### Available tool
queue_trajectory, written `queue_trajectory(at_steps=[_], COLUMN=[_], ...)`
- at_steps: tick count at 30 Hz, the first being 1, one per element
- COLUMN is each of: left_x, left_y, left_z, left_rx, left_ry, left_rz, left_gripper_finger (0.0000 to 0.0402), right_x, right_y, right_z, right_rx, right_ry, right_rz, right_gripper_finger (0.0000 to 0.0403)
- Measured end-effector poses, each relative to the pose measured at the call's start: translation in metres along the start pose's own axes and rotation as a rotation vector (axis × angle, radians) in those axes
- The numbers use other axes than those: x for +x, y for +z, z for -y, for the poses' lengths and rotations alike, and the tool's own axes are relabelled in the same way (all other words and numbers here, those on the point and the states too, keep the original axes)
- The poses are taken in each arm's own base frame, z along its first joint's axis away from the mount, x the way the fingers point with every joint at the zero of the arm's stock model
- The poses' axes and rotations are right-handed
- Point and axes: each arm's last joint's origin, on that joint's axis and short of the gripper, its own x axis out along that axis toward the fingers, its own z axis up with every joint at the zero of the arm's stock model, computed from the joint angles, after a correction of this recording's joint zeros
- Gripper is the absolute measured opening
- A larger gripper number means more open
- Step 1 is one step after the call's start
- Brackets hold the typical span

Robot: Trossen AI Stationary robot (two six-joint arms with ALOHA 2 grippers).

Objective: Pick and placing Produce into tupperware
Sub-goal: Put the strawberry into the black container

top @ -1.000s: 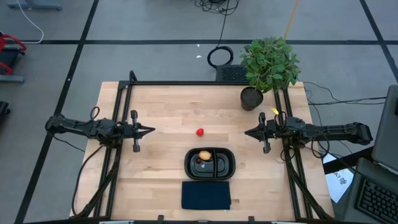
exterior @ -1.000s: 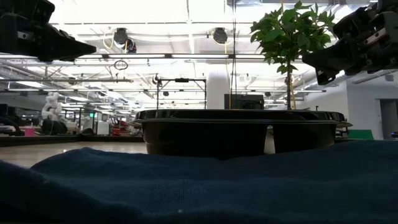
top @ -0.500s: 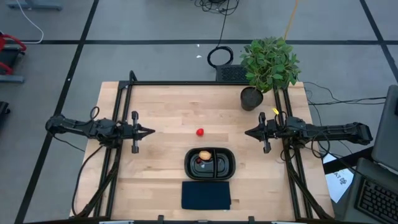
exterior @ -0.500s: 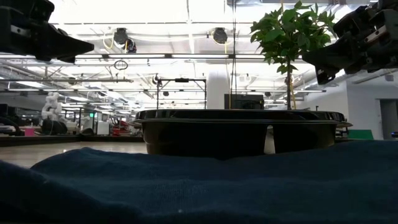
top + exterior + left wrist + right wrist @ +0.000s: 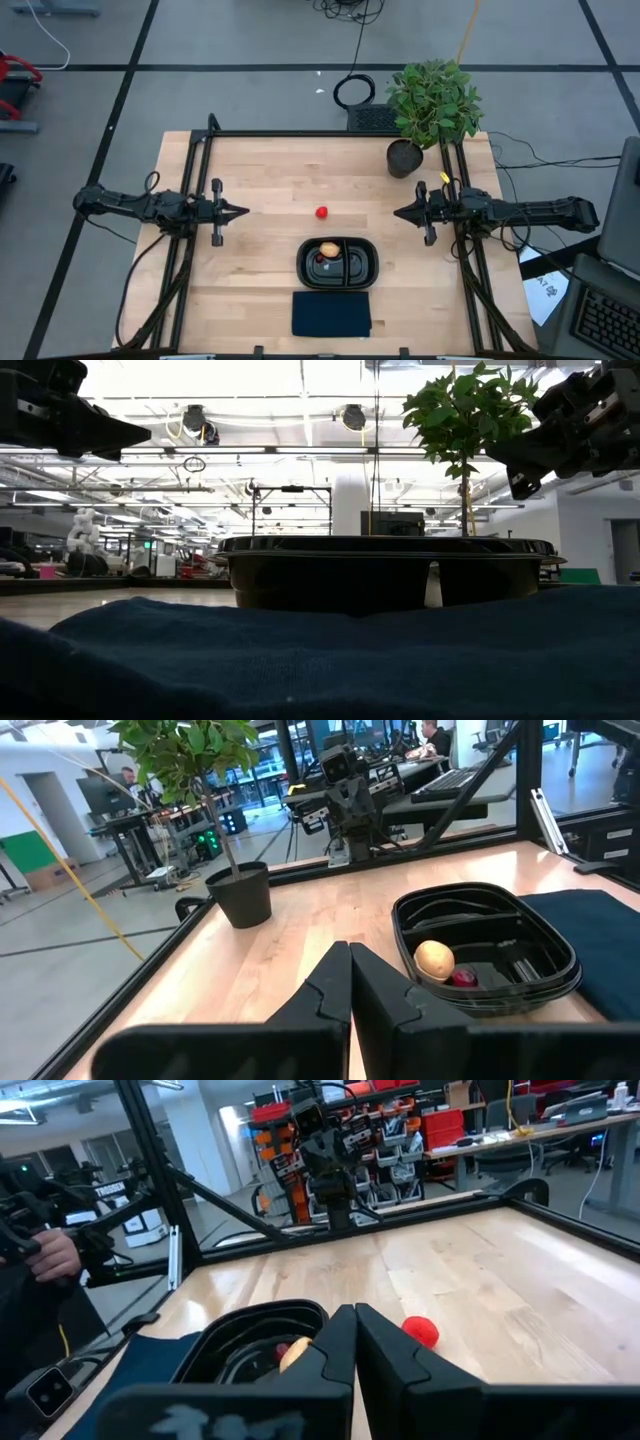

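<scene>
A bright red ball [image 5: 321, 212] rests on the wooden table, also in the right wrist view [image 5: 421, 1331]. The black oval tupperware [image 5: 338, 262] stands near the front middle; a tan-orange ball [image 5: 434, 960] and a tinier dark red piece [image 5: 463, 978] lie in its left compartment. My left gripper [image 5: 243, 211] hovers shut at the table's left, empty. My right gripper [image 5: 399, 213] hovers shut at the table's right, empty. Both point toward the middle, well clear of the red ball.
A leafy potted plant [image 5: 405, 157] stands at the far right corner of the table. A flat dark blue rectangle [image 5: 331, 314] lies at the near edge, in front of the tupperware. A black frame rail [image 5: 320, 133] runs along the far side. A person's hand [image 5: 50, 1255] shows beyond the table.
</scene>
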Motion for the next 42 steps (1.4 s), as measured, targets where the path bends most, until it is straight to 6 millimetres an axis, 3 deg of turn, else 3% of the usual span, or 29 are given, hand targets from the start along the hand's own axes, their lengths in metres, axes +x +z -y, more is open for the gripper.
queue_trajectory(at_steps=[8,16,25,35,42], left_x=[0.0,-0.0001,-0.0001,-0.0001,-0.0001], left_y=[0.0002,0.0003,0.0003,0.0002,0.0002], left_z=[0.0,-0.0001,-0.0001,-0.0003,-0.0003], left_rx=[-0.004,-0.004,-0.003,0.0,0.001], left_ry=[0.0,0.0,0.001,0.006,0.007], left_rz=[0.001,0.001,0.0,-0.001,-0.001], left_gripper_finger=[0.0016,0.0002,0.0023,0.0002,0.0023], right_x=[0.0,0.0,0.0,0.0,0.0], right_y=[0.0,0.0001,0.0001,0.0001,0.0001], right_z=[0.0,0.0,0.0,0.0,0.0], right_rx=[0.0,0.0,0.0,0.0,0.0], right_ry=[0.0,-0.001,-0.001,-0.001,-0.001], right_rz=[0.001,0.001,0.001,0.001,0.001], right_gripper_finger=[0.0,0.0,0.0,0.0,0.0])
